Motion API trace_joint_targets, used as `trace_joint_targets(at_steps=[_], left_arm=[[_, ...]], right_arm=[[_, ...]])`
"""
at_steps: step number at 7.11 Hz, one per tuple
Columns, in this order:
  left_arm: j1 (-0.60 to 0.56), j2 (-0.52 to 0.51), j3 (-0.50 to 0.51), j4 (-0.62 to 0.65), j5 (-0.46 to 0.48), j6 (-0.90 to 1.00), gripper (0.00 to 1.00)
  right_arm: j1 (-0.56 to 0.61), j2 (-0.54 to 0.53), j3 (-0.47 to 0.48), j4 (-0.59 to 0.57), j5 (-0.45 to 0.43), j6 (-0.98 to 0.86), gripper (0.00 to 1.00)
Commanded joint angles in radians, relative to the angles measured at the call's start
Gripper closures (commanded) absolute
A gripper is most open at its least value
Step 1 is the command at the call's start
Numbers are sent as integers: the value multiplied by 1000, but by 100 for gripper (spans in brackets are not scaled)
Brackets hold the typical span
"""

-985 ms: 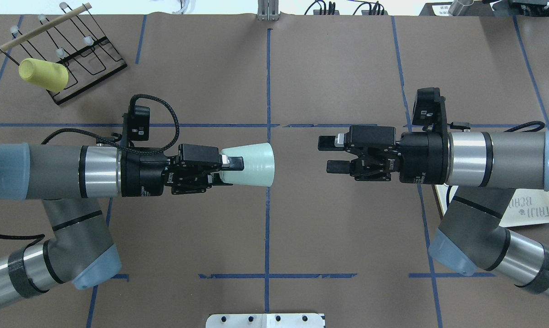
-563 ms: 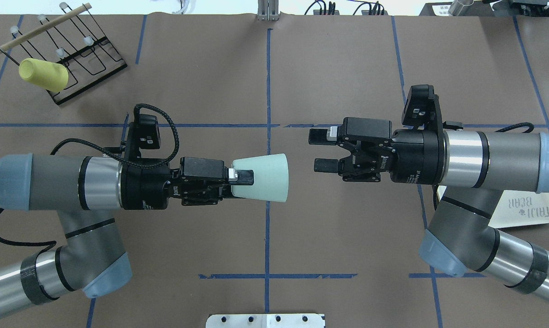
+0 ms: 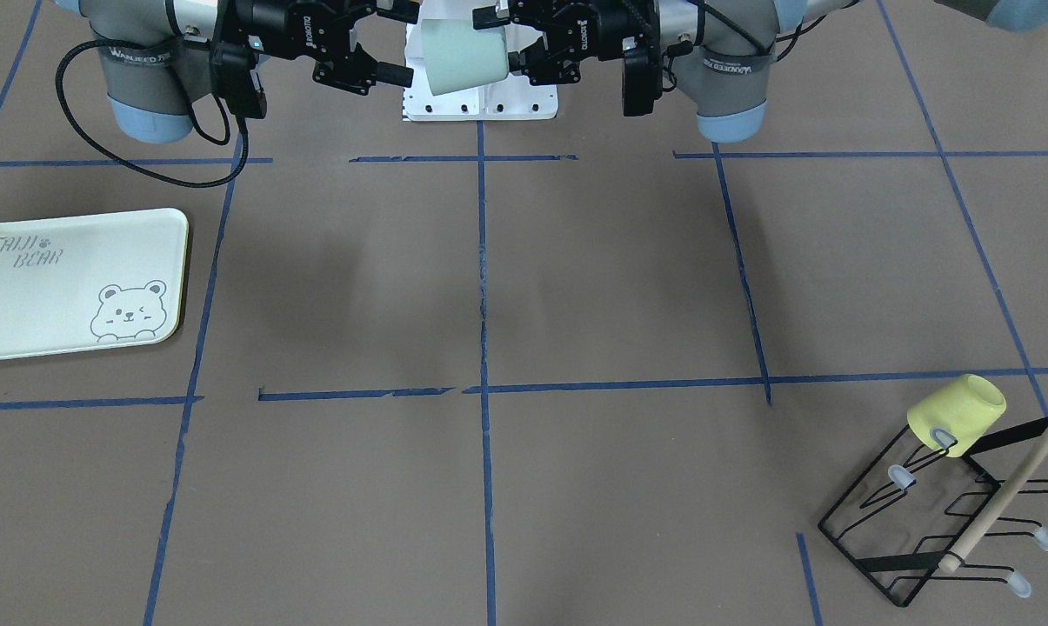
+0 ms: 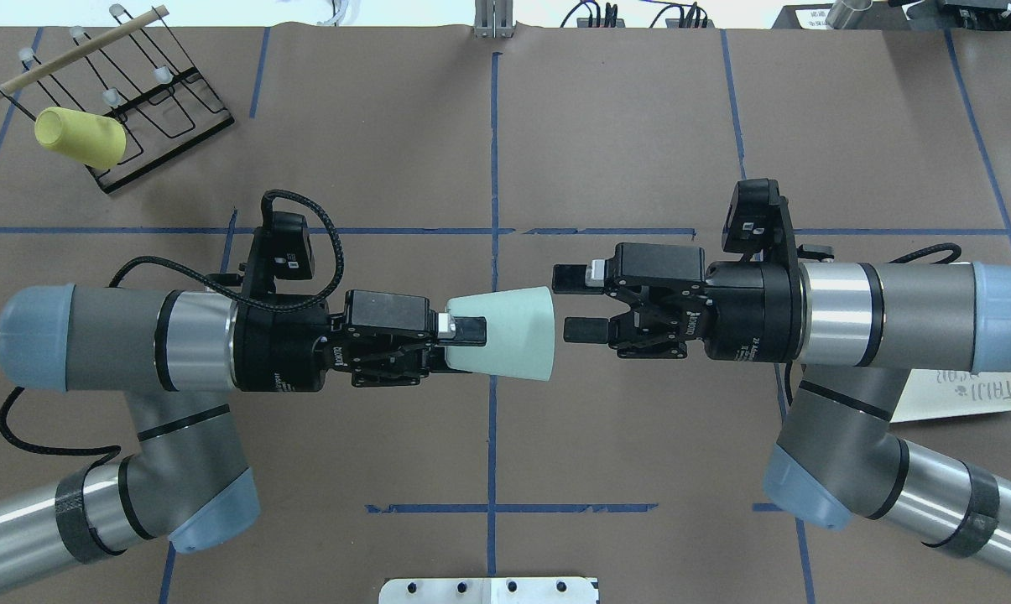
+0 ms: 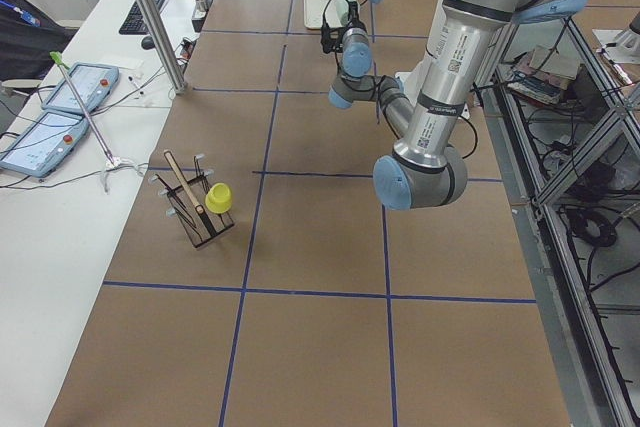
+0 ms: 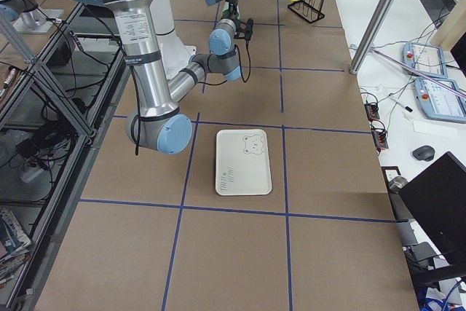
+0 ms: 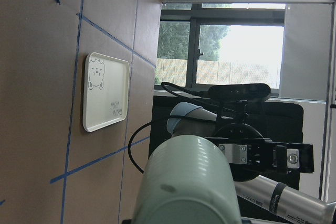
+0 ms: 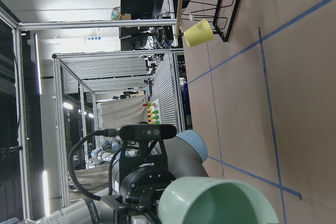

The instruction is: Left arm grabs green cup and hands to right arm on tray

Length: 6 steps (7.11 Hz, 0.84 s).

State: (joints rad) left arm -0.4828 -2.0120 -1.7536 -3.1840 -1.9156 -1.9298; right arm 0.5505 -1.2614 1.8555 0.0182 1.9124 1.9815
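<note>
While the brown table [image 4: 639,126] is spreading out beneath them, the left arm [image 4: 111,335] and the right arm [image 4: 891,315] are reaching level toward each other, meeting at the green cup [image 4: 513,331], which is hanging in the air above the table's middle. Well away from the green cup on the right arm's side, the tray [image 3: 45,296] is lying flat, probably waiting for the delivery. Far from the cup on the other side, a wire rack [image 3: 1002,494] is carrying a yellow cup [image 4: 81,138]. The left gripper [image 4: 470,342] is clamping the green cup sideways by its narrow base, so the open mouth is facing its partner. The right gripper [image 4: 565,304] is holding its fingers spread just beside the cup's rim, apparently not touching. One finger seems to be lining up inside the mouth and the other outside, likely for pinching the wall.
</note>
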Motion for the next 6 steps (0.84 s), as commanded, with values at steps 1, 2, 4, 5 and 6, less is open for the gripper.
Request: trace_joint_targets(at_steps=[1,2,4,5,6], left_arm=[[3,-1,2,-1,1,-3,61],[4,-1,2,-1,1,-11,61],[7,-2,0,-1,1,-29,61],[7,-2,0,-1,1,-31,61],[7,-5,0,-1,1,-31,61]], right_arm=[[-18,2,11,0,-1,0,3],[-20,4,14,0,-3,0,5],[-21,19,11,-1,-27,0,8],[-32,17,11,-1,-38,0,9],[-35,17,10,-1,-39,0,10]])
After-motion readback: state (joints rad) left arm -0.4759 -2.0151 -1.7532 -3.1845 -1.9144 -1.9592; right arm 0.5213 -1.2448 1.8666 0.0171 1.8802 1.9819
